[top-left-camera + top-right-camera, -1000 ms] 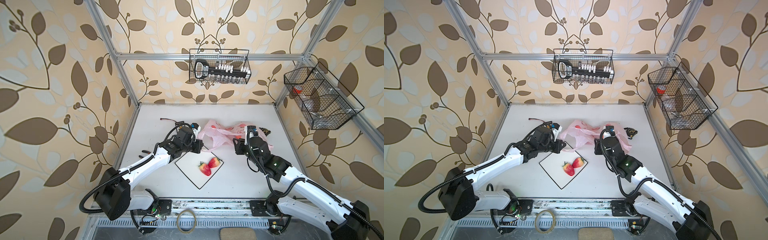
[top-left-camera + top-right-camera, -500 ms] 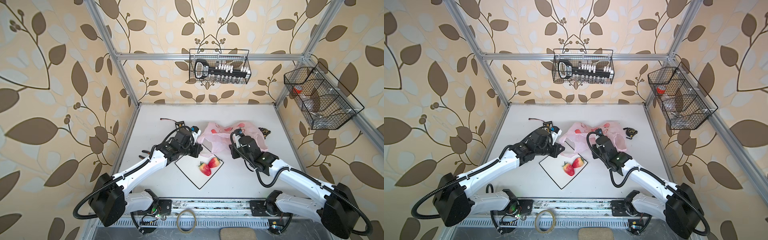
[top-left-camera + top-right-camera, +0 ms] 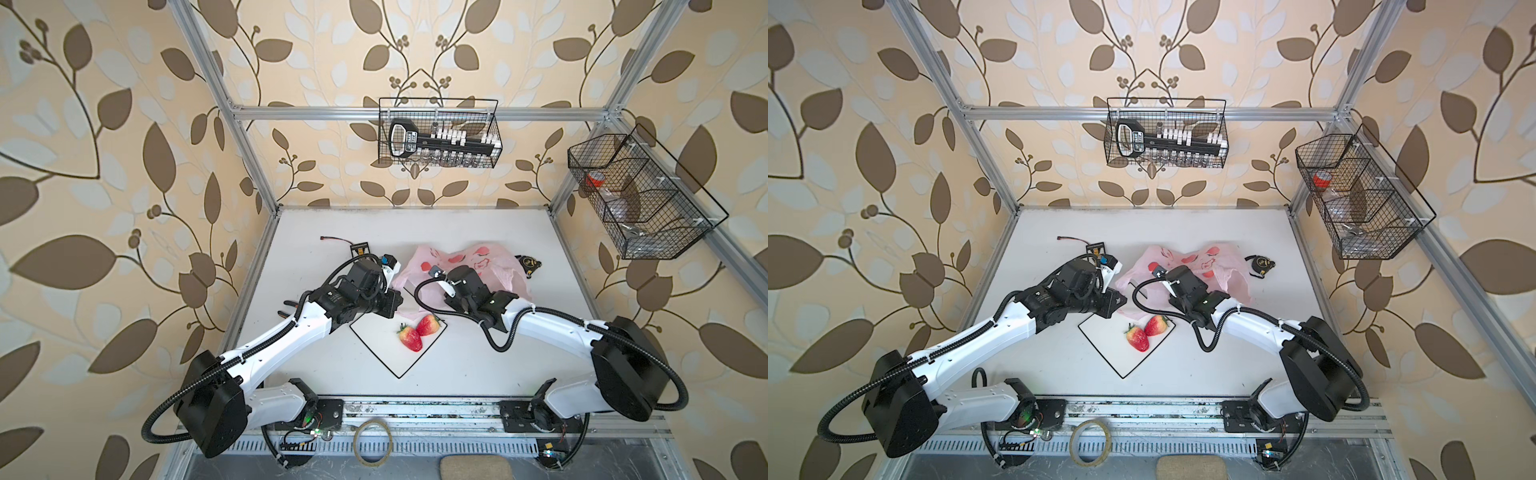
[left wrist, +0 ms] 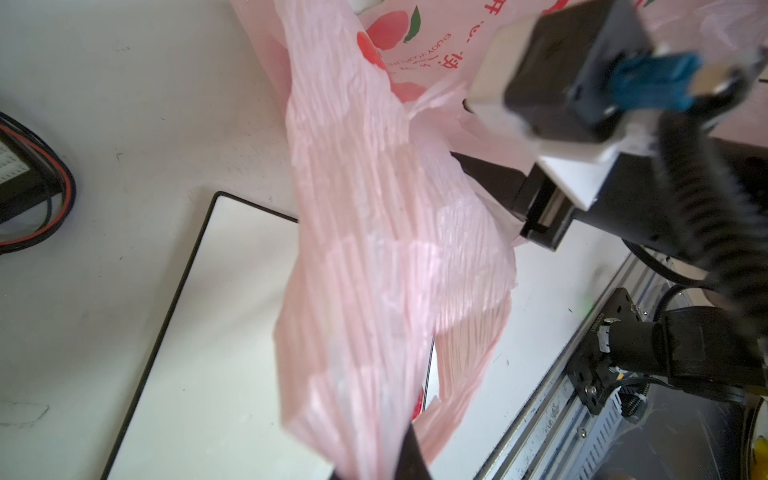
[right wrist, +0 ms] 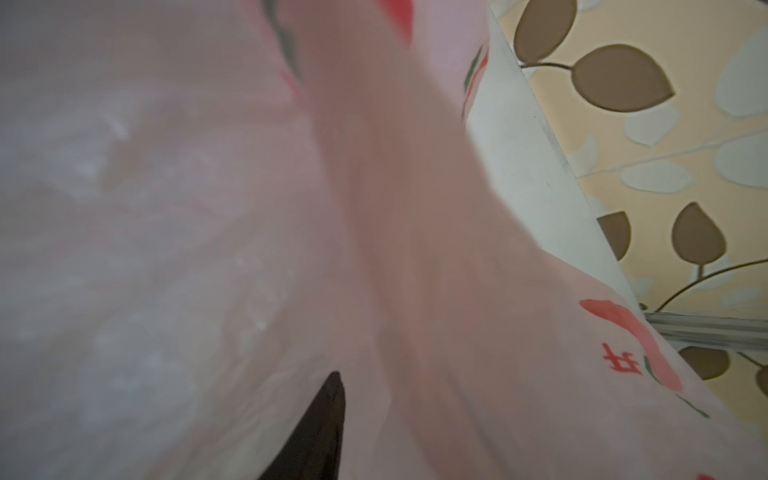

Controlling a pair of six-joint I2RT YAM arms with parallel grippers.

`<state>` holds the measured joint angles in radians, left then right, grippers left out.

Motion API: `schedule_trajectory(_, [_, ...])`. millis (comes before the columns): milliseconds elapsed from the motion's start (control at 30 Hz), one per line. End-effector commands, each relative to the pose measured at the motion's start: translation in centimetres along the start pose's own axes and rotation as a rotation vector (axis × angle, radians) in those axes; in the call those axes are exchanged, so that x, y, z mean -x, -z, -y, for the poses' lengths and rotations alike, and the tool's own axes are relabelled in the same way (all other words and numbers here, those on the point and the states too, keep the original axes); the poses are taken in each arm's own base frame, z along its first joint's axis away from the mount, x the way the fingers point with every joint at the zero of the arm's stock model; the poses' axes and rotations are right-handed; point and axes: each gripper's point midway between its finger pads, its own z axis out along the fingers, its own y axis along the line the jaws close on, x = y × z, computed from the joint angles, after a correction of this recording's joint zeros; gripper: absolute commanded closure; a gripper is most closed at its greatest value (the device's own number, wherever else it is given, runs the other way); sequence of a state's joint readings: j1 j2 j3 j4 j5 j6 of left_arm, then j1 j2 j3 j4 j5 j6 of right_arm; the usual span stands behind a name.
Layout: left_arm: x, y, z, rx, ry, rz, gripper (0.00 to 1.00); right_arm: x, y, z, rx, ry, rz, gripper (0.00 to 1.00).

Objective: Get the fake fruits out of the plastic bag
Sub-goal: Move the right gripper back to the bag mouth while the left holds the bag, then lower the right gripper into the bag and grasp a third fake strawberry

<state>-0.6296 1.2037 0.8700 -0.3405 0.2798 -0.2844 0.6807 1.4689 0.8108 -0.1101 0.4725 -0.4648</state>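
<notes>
Pink crinkled plastic is gathered into the left tool [image 4: 374, 471], whose fingers are pressed together on a stretched handle strip of the bag [image 4: 374, 216]. The strip runs taut away from this tool toward the bag's printed body. The right tool [image 4: 473, 170] is pushed into a fold of the same bag, just across from the left tool. Only one dark finger [image 5: 324, 428] shows amid blurred pink film in its wrist view; this tool is partly open, but I cannot tell whether anything sits between its fingers. Below the left tool lies a white square plate [image 3: 397, 357] with a black rim, and the strip crosses over one part of it. Two fake strawberries [image 3: 411, 338] lie on that plate, touching each other, near both tools, outside the bag and on the tools' side toward the robot's base. Whether more fruit is inside the bag cannot be seen through the film. Beyond the right tool the rest of the bag lies crumpled on the desk [image 3: 457, 374] in both top views. Farther out, just past the bag's far edge, sits a black tape measure [image 3: 528, 262]. Beyond the left tool is a small black board with red and black wires [image 3: 358, 250].
</notes>
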Motion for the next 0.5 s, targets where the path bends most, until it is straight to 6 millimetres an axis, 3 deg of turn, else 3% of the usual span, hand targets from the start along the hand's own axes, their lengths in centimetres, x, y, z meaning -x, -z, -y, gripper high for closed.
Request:
schedule_trajectory(0, [2.0, 1.4, 1.2, -0.011, -0.055, 0.065, 1.00, 0.6, 0.2, 0.9, -0.045, 0.203, -0.006, 0.60])
schedule_trajectory(100, [2.6, 1.7, 1.2, -0.001, -0.059, 0.084, 1.00, 0.4, 0.3, 0.9, -0.058, 0.234, 0.002, 0.60])
schedule_trajectory(333, [3.6, 2.1, 1.3, 0.011, -0.066, 0.114, 1.00, -2.1, -0.8, 2.3, -0.184, 0.322, -0.147, 0.57])
schedule_trajectory(467, [3.9, 2.6, 1.5, 0.009, -0.073, 0.131, 1.00, -2.5, -1.0, 3.2, -0.207, 0.274, -0.160, 0.56])
